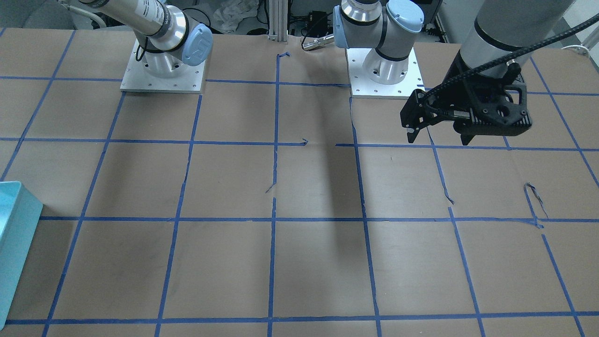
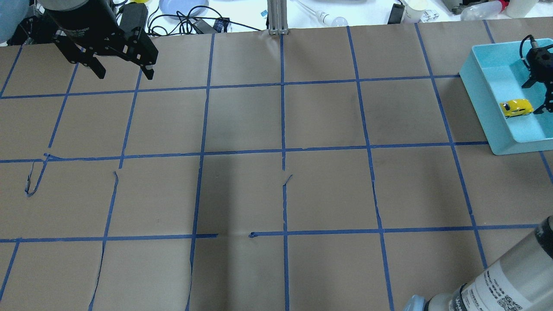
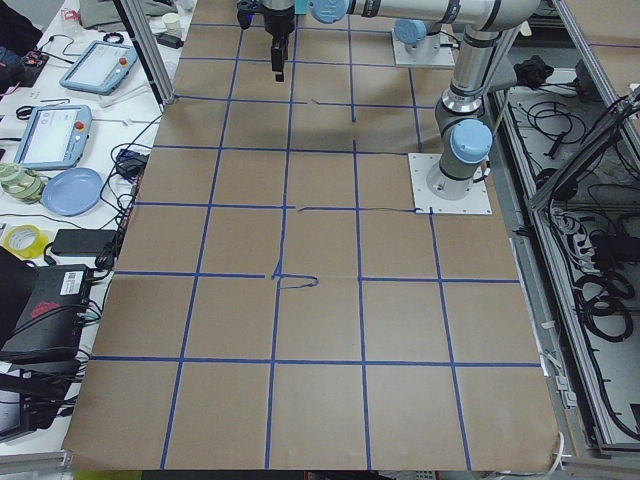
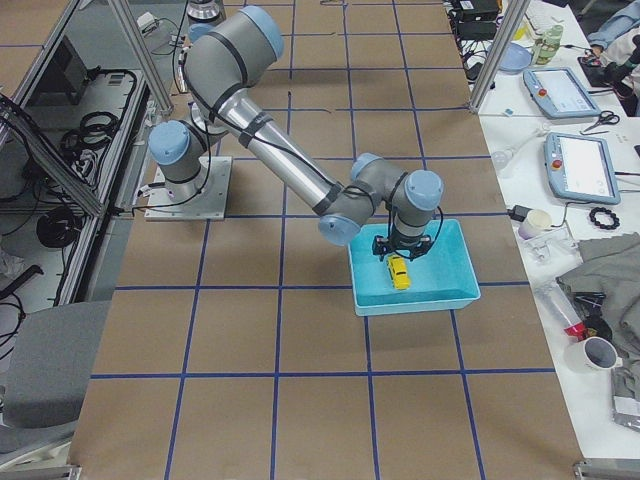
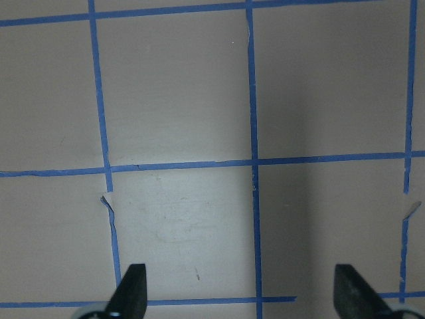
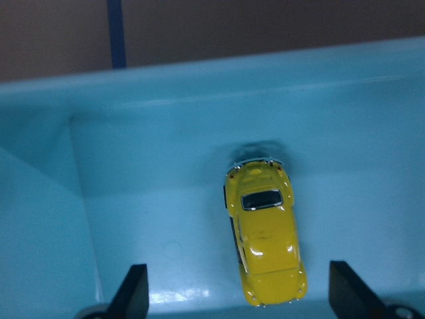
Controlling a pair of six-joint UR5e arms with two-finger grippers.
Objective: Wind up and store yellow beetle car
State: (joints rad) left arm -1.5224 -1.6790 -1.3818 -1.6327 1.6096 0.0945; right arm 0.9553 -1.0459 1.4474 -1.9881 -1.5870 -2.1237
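Note:
The yellow beetle car (image 6: 264, 231) lies on the floor of the light blue bin (image 2: 479, 88), apart from any finger; it also shows in the overhead view (image 2: 516, 107) and the right exterior view (image 4: 397, 272). My right gripper (image 6: 239, 296) hangs open just above the car inside the bin, its fingertips (image 6: 135, 289) wide to either side; in the overhead view it is at the right edge (image 2: 539, 88). My left gripper (image 2: 123, 73) is open and empty, held above the far left of the table, also seen from the front (image 1: 437, 138) and in its wrist view (image 5: 239, 292).
The bin's corner shows at the front view's left edge (image 1: 14, 234). Brown paper with blue tape grid covers the table (image 2: 276, 172). Beyond the far edge lie cables, a blue plate (image 2: 181, 6) and bottles. Tablets and tape rolls sit on a side bench (image 3: 60, 130).

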